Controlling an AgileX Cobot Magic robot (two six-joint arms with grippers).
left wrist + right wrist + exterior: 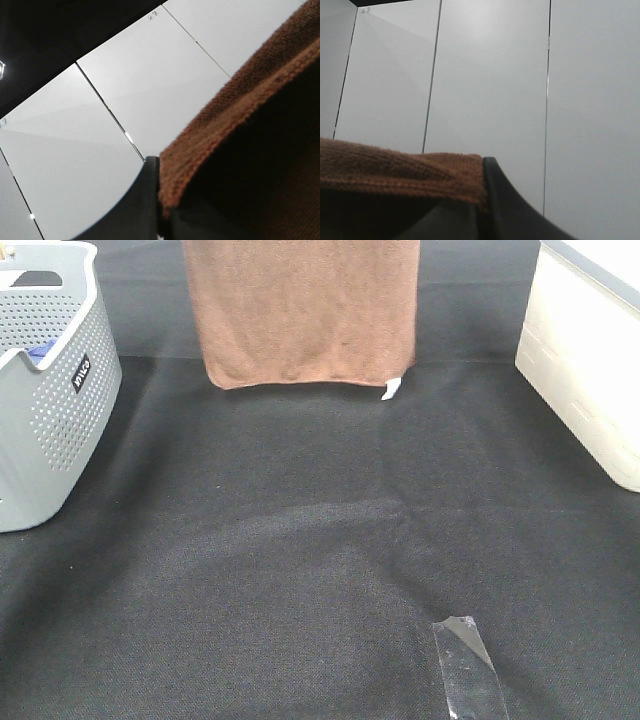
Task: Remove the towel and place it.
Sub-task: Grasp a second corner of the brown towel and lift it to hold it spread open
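Observation:
The brown towel (300,310) hangs flat from above the top edge of the exterior view. Its lower edge, with a small white tag (390,390), just reaches the black table (300,540). Neither gripper shows in that view. In the left wrist view my left gripper (160,210) is shut on a hemmed edge of the towel (240,125), with a dark finger (142,200) beside the cloth. In the right wrist view my right gripper (482,202) is shut on another edge of the towel (395,170). Both wrist cameras face white wall panels.
A grey perforated basket (50,390) stands at the left edge with a small blue item (40,350) inside. A white box (590,360) stands at the right. A strip of clear tape (465,665) lies on the table near the front.

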